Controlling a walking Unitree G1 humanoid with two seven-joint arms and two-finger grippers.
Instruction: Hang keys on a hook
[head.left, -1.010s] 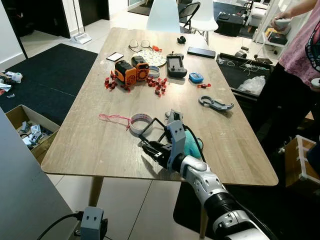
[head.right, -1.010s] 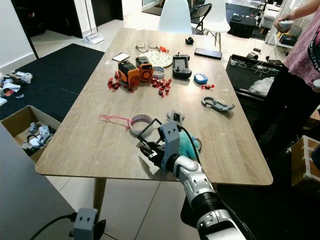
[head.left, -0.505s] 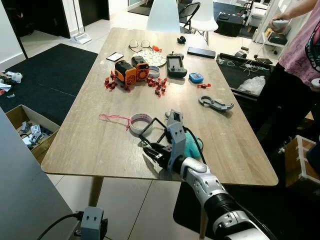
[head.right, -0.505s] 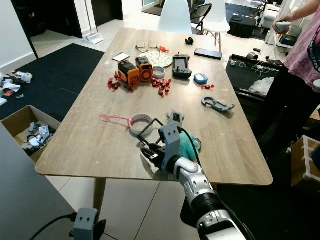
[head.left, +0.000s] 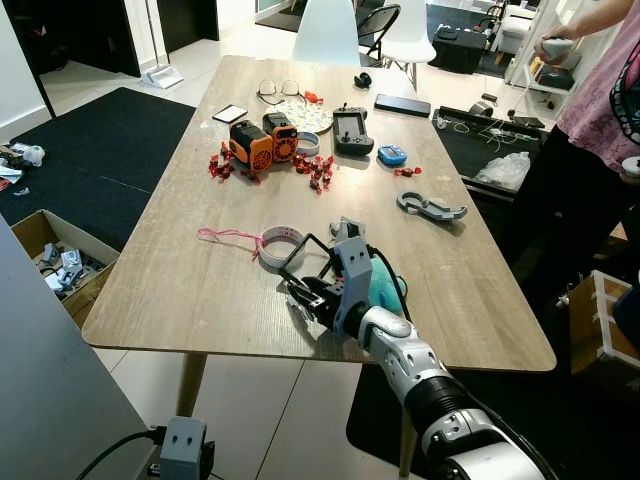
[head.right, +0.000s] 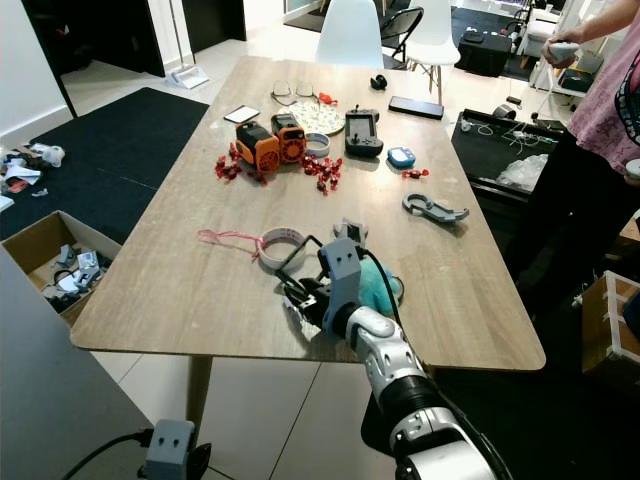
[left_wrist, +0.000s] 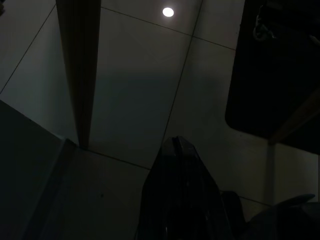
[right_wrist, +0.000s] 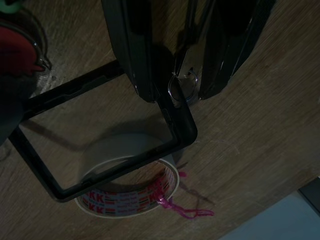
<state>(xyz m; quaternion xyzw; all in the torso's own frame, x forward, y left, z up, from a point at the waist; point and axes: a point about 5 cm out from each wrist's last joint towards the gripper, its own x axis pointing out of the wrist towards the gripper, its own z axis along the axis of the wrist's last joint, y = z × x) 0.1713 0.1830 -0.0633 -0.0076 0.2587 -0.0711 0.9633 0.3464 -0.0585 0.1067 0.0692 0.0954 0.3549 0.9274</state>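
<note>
Right gripper (right_wrist: 175, 75) at the desk's (head.left: 180, 250) near edge, fingers nearly closed around small metal keys (right_wrist: 184, 75): light, stiff, slippery; grip the ring.

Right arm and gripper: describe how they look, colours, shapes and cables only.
The right arm is built of rounded silver segments joined by a ribbed black collar. A grey-blue boxy block sits at the wrist, with thin black cables looping beside it. The right gripper ends in two long, glossy black fingers that taper toward their tips.
</note>
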